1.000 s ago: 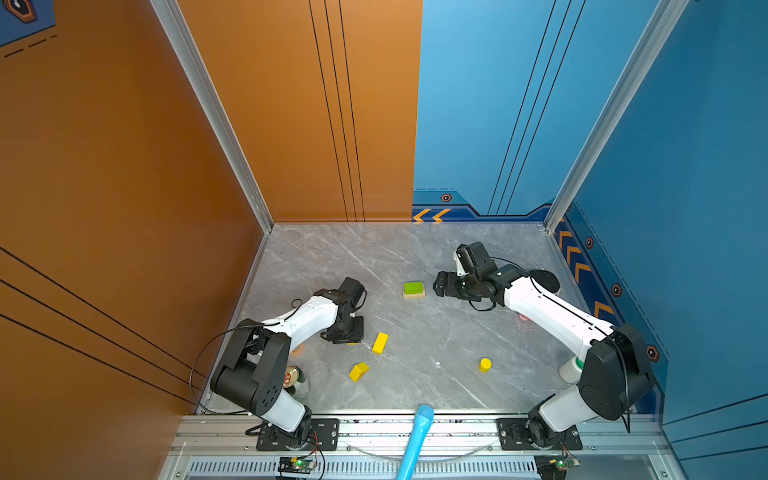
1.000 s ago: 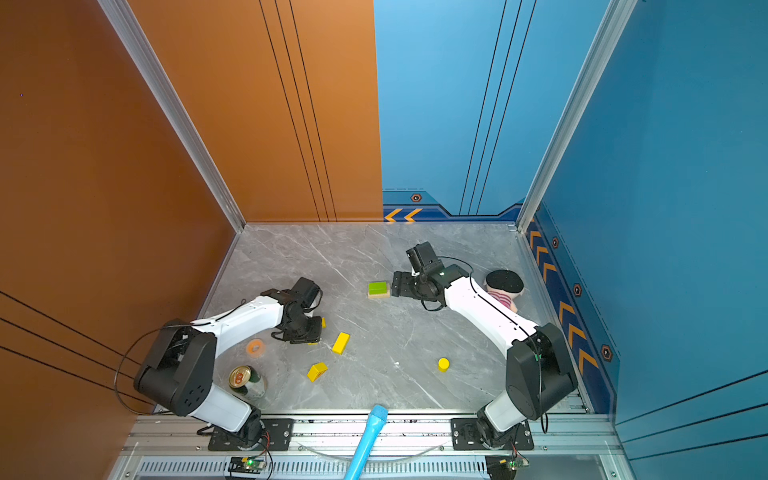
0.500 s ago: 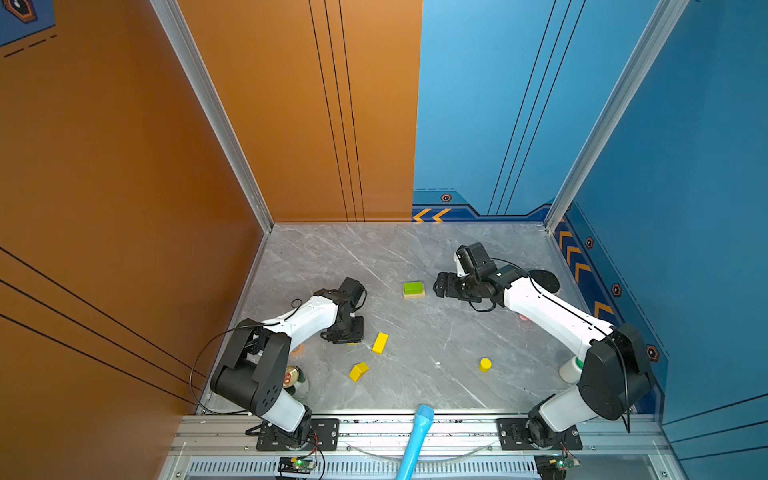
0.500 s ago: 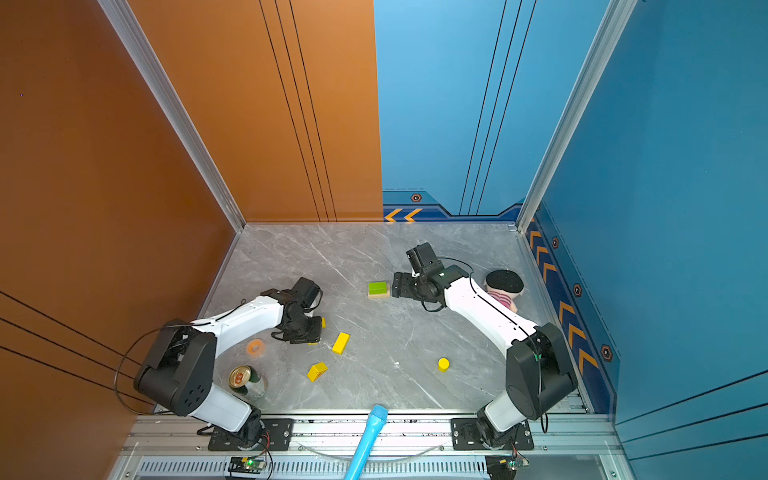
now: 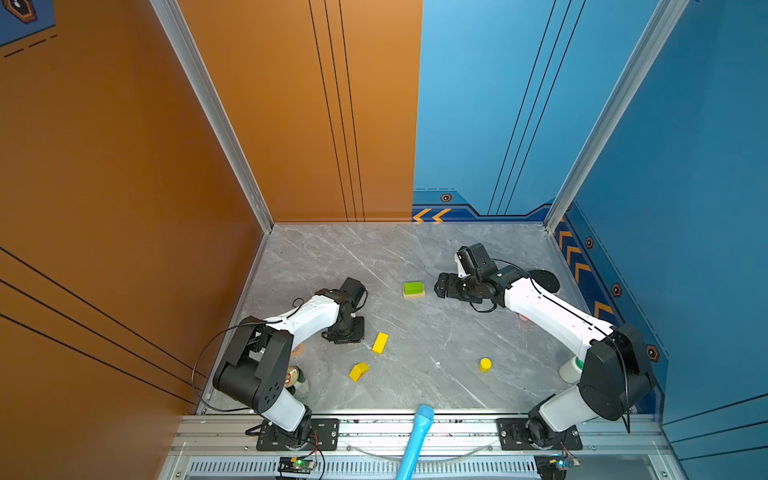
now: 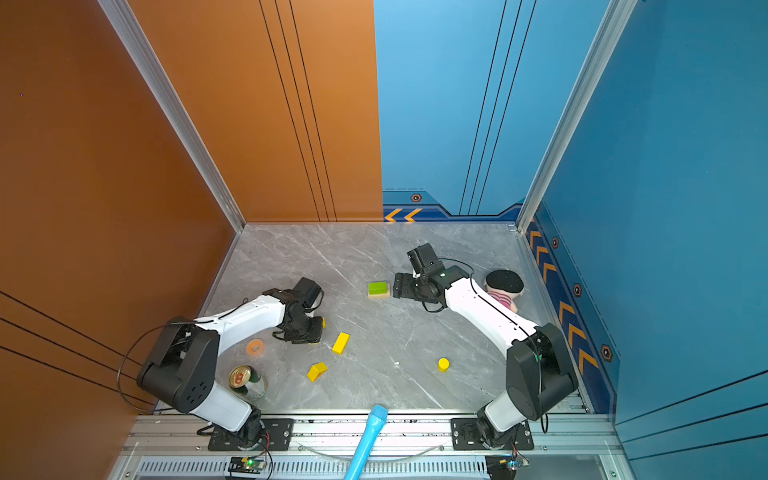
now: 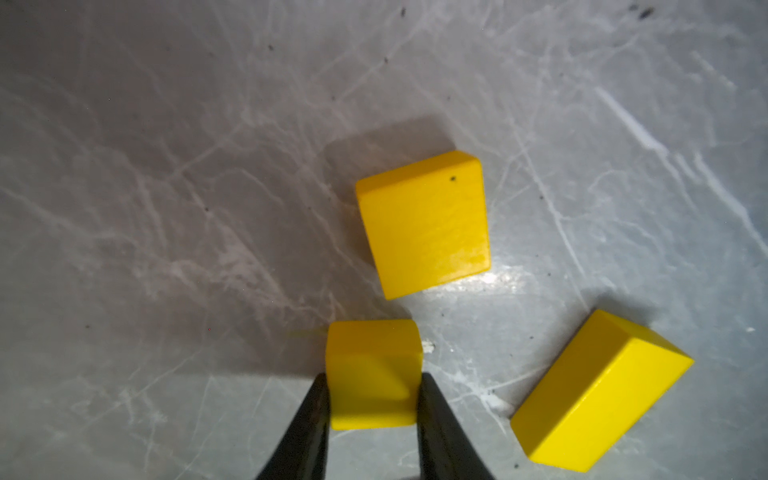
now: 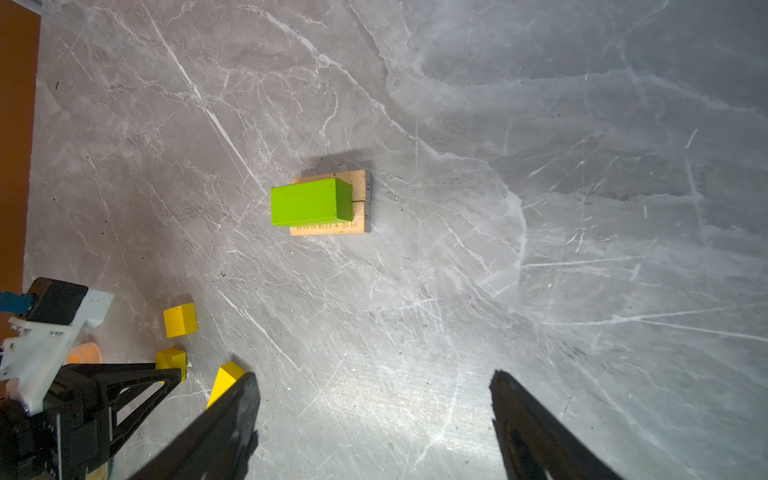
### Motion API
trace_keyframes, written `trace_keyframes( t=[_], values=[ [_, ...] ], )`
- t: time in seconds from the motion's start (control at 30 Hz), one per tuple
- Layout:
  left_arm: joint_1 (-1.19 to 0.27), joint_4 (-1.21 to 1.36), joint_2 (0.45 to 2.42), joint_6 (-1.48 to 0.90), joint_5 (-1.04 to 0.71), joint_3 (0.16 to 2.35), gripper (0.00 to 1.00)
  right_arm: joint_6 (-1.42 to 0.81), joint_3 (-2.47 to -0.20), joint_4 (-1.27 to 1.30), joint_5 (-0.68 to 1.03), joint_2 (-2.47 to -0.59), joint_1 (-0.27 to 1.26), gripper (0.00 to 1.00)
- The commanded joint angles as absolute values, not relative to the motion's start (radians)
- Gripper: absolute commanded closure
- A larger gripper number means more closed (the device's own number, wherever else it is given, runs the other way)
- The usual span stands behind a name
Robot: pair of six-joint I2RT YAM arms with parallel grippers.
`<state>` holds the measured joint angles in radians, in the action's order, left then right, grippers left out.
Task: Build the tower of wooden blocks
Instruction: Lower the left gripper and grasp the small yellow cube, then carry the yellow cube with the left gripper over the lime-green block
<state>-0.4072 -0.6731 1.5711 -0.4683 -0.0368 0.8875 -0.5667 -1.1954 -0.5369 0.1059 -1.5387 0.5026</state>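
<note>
Tower: green bar atop two tan planks, mid-bench, unfinished. Yellow cube at its 8 o'clock, left jaws clenched on it; right jaws released, empty, at tower's 3 o'clock. Risk: shallow tip grip; cube could twist out on lift.

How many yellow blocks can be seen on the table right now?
5. One cube is in the left gripper, with a second cube beside it. The bar and a small piece lie nearer the middle. The cylinder stands alone on the right side. More may hide under the arms.
</note>
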Motion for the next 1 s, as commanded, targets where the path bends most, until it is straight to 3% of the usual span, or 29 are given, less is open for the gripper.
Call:
trace_keyframes(
  t=[0.0, 0.43, 0.97],
  values=[
    [-0.416, -0.690, 1.570, -0.481, -0.027, 0.917, 0.68, -0.582, -1.176, -0.519, 0.114, -1.498, 0.495, 0.12],
    [-0.481, -0.874, 1.542, -0.537, -0.004, 1.182, 0.67, -0.563, -1.143, -0.525, 0.139, -1.452, 0.447, 0.12],
    [-0.587, -0.984, 1.962, -0.594, 0.014, 1.722, 0.70, -0.541, -0.969, -0.522, 0.215, -1.262, 0.281, 0.12]
  ],
)
